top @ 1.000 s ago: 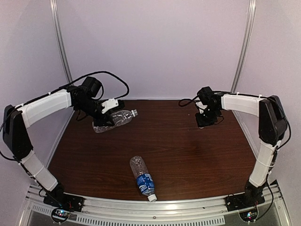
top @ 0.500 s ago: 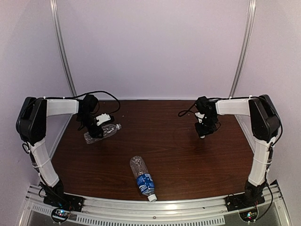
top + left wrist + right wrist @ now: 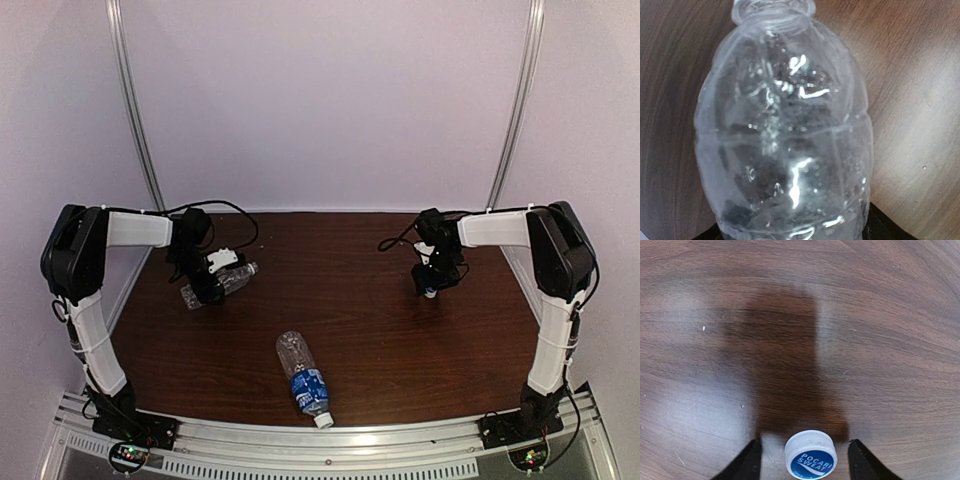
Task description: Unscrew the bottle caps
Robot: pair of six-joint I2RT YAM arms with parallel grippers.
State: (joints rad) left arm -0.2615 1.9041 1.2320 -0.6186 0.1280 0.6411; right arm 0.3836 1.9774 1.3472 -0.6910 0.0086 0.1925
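Observation:
The unlabelled bottle (image 3: 228, 280) lies on the table at the left, under my left gripper (image 3: 207, 285). In the left wrist view the bottle (image 3: 785, 130) fills the frame with its bare, capless neck pointing away. The jaws stand wide at either side of its body. My right gripper (image 3: 432, 285) is open just above the table at the right. A white cap (image 3: 811, 455) with a blue printed top sits loose on the wood between the fingertips (image 3: 750, 460), with a gap on each side. The blue-labelled bottle (image 3: 303, 378) lies near the front, its white cap (image 3: 323, 421) on.
Dark wooden tabletop (image 3: 370, 330) with pale walls close behind and at both sides. A metal rail (image 3: 330, 445) runs along the front edge, where both arm bases are bolted.
My left arm has brought the unlabelled bottle down and leftward onto the table and spread its jaws. My right gripper has dropped slightly, opened and let the cap go onto the wood.

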